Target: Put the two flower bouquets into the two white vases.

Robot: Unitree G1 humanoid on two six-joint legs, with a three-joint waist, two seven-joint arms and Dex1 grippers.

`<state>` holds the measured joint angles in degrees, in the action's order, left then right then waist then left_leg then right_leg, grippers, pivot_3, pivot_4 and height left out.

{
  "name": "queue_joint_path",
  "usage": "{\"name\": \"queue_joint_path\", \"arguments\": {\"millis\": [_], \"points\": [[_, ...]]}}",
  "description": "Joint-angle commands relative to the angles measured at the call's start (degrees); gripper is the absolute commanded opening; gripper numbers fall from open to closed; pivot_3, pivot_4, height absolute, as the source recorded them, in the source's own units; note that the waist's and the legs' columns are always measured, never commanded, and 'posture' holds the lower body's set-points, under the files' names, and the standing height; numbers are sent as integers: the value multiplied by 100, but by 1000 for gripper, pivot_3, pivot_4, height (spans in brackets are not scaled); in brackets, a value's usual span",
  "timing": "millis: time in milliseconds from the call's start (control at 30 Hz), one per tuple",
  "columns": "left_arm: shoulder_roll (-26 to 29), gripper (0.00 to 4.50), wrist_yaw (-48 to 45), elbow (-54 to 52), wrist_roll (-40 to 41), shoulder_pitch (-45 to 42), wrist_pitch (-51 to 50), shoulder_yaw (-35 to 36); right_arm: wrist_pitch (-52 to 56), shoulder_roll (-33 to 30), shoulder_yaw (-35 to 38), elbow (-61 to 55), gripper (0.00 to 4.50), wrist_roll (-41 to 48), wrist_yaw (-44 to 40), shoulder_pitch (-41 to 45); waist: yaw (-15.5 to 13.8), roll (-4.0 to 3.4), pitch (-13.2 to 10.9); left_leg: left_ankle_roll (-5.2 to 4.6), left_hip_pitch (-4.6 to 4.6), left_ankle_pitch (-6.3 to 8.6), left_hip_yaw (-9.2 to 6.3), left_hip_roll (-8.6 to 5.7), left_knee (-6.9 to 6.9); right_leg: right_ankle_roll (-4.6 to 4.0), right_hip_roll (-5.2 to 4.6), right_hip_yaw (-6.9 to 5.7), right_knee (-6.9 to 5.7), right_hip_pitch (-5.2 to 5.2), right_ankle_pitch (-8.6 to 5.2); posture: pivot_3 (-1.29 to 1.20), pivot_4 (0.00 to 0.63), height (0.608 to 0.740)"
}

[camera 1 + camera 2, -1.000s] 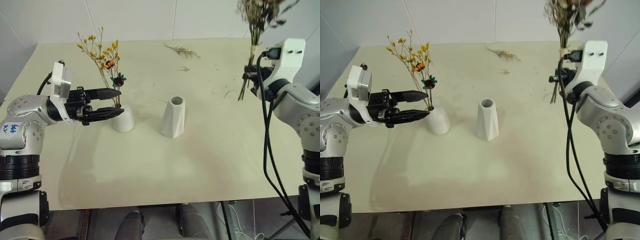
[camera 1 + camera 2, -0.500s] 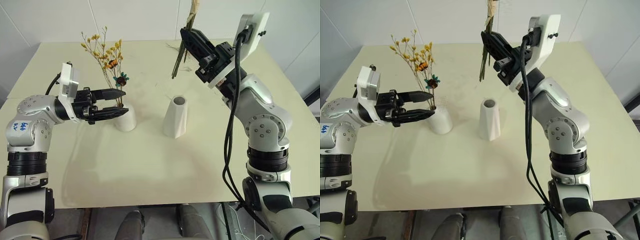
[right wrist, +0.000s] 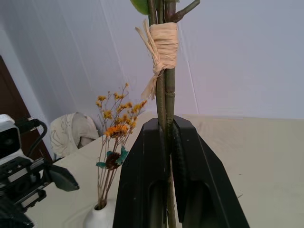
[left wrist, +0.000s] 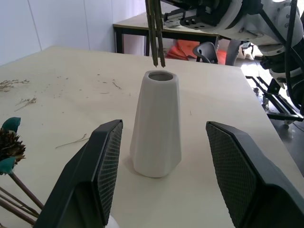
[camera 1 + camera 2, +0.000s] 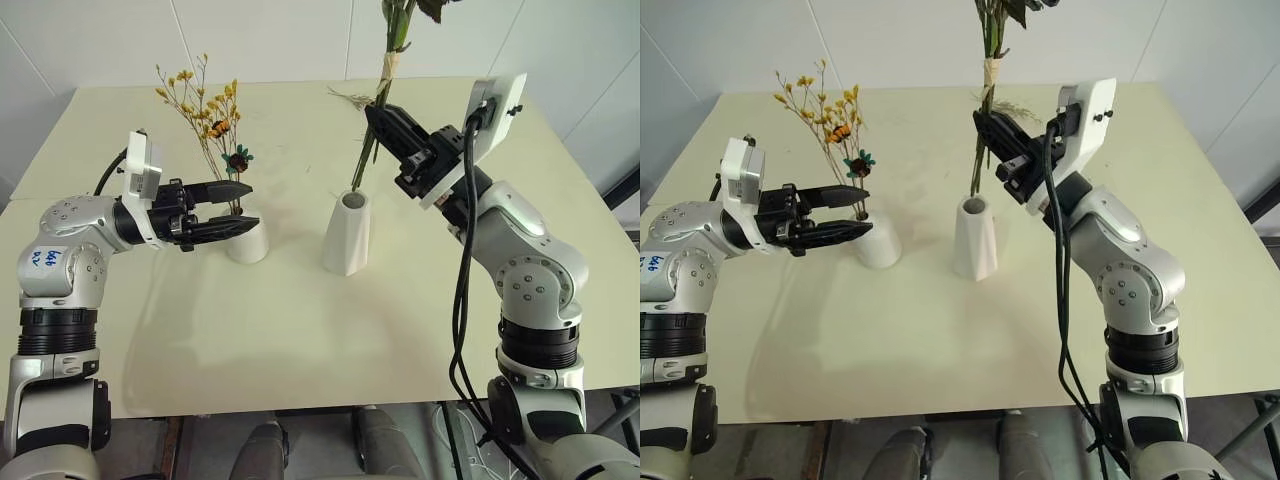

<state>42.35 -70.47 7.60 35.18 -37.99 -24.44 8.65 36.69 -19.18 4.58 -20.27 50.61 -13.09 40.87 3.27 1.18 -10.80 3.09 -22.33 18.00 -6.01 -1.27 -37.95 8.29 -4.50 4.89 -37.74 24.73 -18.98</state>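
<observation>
The sparse yellow-orange bouquet [image 5: 207, 104] stands in the short squat white vase [image 5: 249, 241]. My left gripper [image 5: 252, 203] is open and level, its fingers both to one side of those stems just above the vase's mouth. The tall faceted white vase [image 5: 347, 235] stands to the right of it with nothing inside. My right gripper [image 5: 378, 118] is shut on the tied green stems of the other bouquet [image 3: 164, 102]. It holds them nearly upright. The stem tips [image 4: 156, 33] hang just above the tall vase's mouth [image 4: 161, 75]. Its blooms are cut off by the top edge.
Loose dried twigs [image 5: 350, 97] and small crumbs lie on the far part of the cream table [image 5: 300, 330]. A black cable [image 5: 461, 270] hangs from my right arm. Beyond the table stands another desk [image 4: 130, 21].
My right arm has swung the bouquet leftward and down, so its stems have gone from beside my right shoulder to just over the tall vase. The left gripper has moved a little to the right.
</observation>
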Motion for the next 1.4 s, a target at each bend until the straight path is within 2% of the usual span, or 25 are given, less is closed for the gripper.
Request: {"name": "queue_joint_path", "arguments": {"millis": [33, 300, 600, 1200, 1400], "points": [[-9, 3003, 25, -70, -4, -69, 78, 94, 54, 124, 98, -415, 23, 216, 29, -2, 3, 0, 0, 0, 0, 0, 0, 0, 0, 0, 1, 0, 0, 0, 0, 0, 150, 740], [-8, 3003, 29, -29, -25, -111, 95, 121, -43, 121, 48, -382, 23, -51, -121, -344, -2, 0, 0, 0, 0, 0, -1, -2, 0, 0, -1, 0, 1, -1, 0, 0, 150, 740], [-5, 3003, 69, -45, -24, -108, 120, 152, -314, 217, 152, 10, 23, -426, -304, -241, -2, 0, 0, 1, 3, -2, 0, -3, 0, -1, 1, 0, -3, -2, 1, 0, 150, 740], [-60, 3003, 111, -58, -36, -59, 231, 137, -93, 235, 262, -16, 23, -186, -425, -34, -2, 0, 0, 3, 3, -3, 0, -2, 1, -1, 1, 0, -2, -1, 1, 0, 150, 740], [-52, 3003, 107, -68, -33, -49, 232, 144, -360, 179, 63, -10, 23, -632, -633, -305, -2, 0, 0, 3, 3, -3, 0, -2, 1, -1, 1, 0, -2, -1, 1, 0, 150, 740]]}}
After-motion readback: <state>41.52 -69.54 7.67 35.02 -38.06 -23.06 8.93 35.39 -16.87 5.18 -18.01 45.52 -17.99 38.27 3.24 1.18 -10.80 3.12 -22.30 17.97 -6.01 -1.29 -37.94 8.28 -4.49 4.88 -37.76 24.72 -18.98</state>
